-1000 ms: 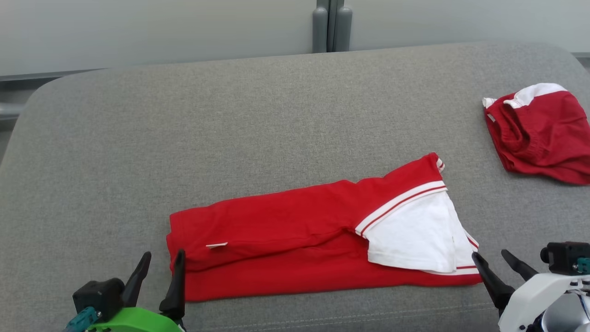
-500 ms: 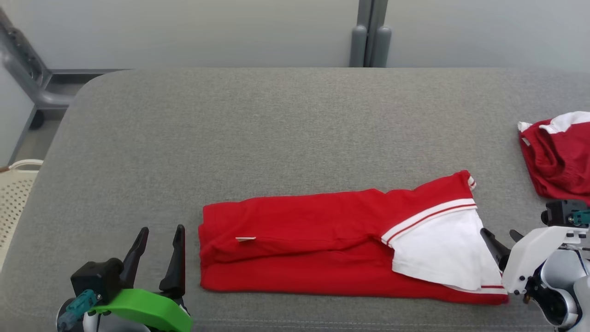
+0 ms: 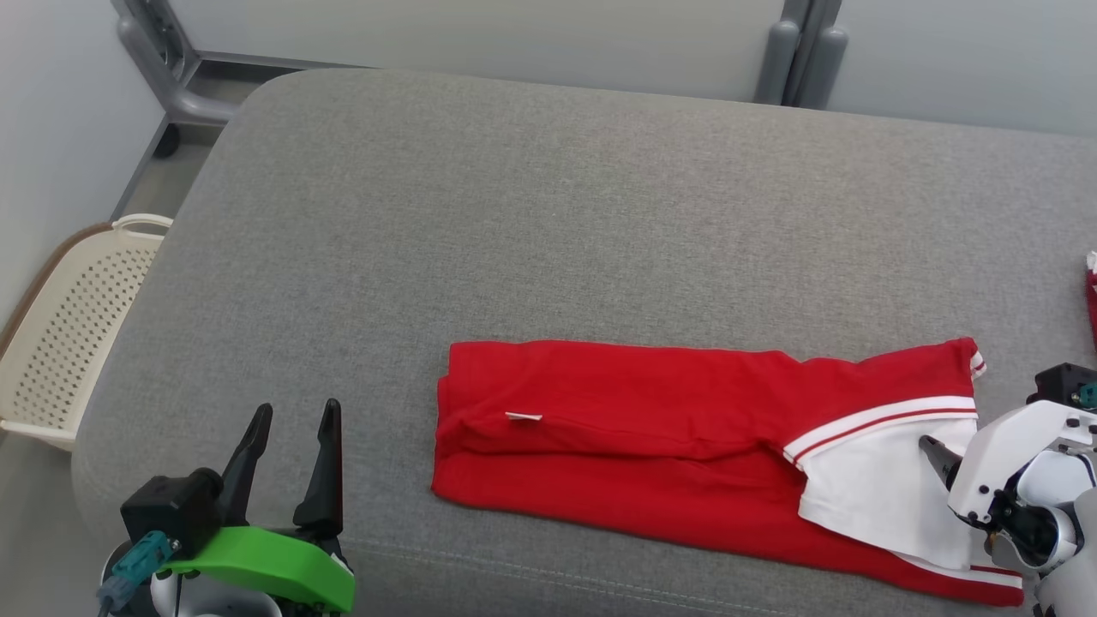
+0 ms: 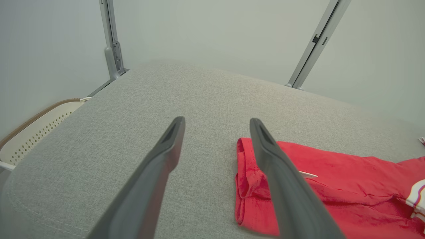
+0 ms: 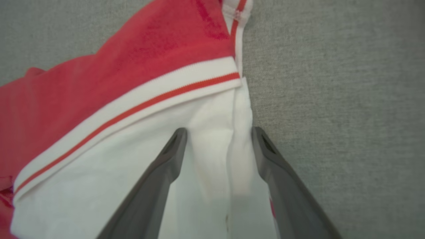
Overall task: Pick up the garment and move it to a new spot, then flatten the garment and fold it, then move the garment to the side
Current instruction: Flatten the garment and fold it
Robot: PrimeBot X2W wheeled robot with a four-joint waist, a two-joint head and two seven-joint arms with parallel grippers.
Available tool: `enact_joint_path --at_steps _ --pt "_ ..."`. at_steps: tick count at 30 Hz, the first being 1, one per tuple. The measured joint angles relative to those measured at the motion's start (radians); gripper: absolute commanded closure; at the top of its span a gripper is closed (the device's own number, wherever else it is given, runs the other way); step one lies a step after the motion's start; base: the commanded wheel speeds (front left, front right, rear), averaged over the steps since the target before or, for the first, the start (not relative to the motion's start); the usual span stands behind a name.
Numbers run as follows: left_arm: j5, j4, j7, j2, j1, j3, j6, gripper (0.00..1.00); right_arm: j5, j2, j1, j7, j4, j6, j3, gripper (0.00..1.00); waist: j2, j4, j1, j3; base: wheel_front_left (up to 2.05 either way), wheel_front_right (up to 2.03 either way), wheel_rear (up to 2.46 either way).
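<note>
Garment (image 3: pixel 617 428): red, folded into a long strip, lying flat on the grey cushion (image 3: pixel 514 214), on the cushion's near-right part, running along its front edge; the white panel (image 3: pixel 866 488) w/ red-striped band sits at the end nearest the cushion's right side

Head view gives the full strip plus a small white tag (image 3: pixel 523 417) on the half toward the cushion's left; a perforated cream basket (image 3: pixel 77 317) stands off the cushion's left edge, grey frame posts (image 3: pixel 801 51) behind its back edge

L gripper (image 3: pixel 296 407): over the cushion's near-left corner, fingers spread wide, nothing between them, apart from the garment; L wrist view looks along that gripper (image 4: pixel 216 120) across the cushion (image 4: pixel 199 93): shows the garment's (image 4: pixel 332 186) folded end edge-on w/ layers stacked, tag (image 4: pixel 307 174) beyond the R-hand finger, basket (image 4: pixel 36 126) at far left of frame

R gripper (image 3: pixel 938 454): in head view mostly hidden behind its own white wrist housing, one dark finger poking over the white panel; R wrist view settles it: gripper (image 5: pixel 219 129) spread wide, fingers straddling the panel's (image 5: pixel 99 166) edge fold, bare cushion (image 5: pixel 332 99) just beside the outer finger; no cloth pinched; can't tell if the tips touch the fabric; this close view also shows the band's thin red line (image 5: pixel 132 109) and red body (image 5: pixel 132 56) past it
</note>
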Motion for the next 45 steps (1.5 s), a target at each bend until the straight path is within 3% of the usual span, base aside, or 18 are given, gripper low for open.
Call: enact_joint_path --at_steps 7,9,12,21,30,35,45 --pt "0.0 -0.012 -0.001 0.0 0.0 0.005 0.004 0.0 0.026 0.01 -0.03 0.021 0.024 -0.001 0.042 0.0 0.0 0.038 0.0 0.017 0.0 0.0 0.0" --pt "0.0 -0.013 -0.002 0.0 0.0 0.007 0.007 0.0 0.03 0.004 -0.035 0.025 0.02 -0.005 0.074 0.62 0.0 0.039 0.0 0.02 0.0 0.0 0.0" --pt "0.0 -0.017 -0.002 0.001 0.0 0.01 0.009 0.0 0.025 -0.011 -0.041 0.017 0.013 -0.005 0.122 1.0 0.0 0.036 0.0 0.023 0.0 0.0 0.0" --pt "0.0 -0.023 -0.006 0.001 0.001 0.017 0.014 0.0 0.029 -0.022 -0.076 -0.024 0.024 0.002 0.154 1.0 0.0 -0.005 0.0 0.028 0.0 0.0 0.0" --pt "0.0 -0.027 -0.009 -0.011 0.001 0.022 0.012 0.0 0.052 -0.146 -0.102 -0.024 -0.032 0.001 0.099 1.0 0.0 -0.084 0.0 0.026 0.0 0.0 0.0" --pt "0.0 -0.025 -0.011 -0.021 0.001 0.026 0.007 0.0 0.083 -0.174 -0.096 0.028 -0.134 0.001 0.062 1.0 0.0 -0.14 0.0 0.022 0.0 0.0 0.0" --pt "0.0 -0.02 -0.017 -0.026 0.005 0.034 0.002 0.0 0.155 -0.125 -0.005 0.158 -0.471 0.0 0.129 1.0 0.0 -0.198 0.0 -0.003 0.0 0.0 0.0"
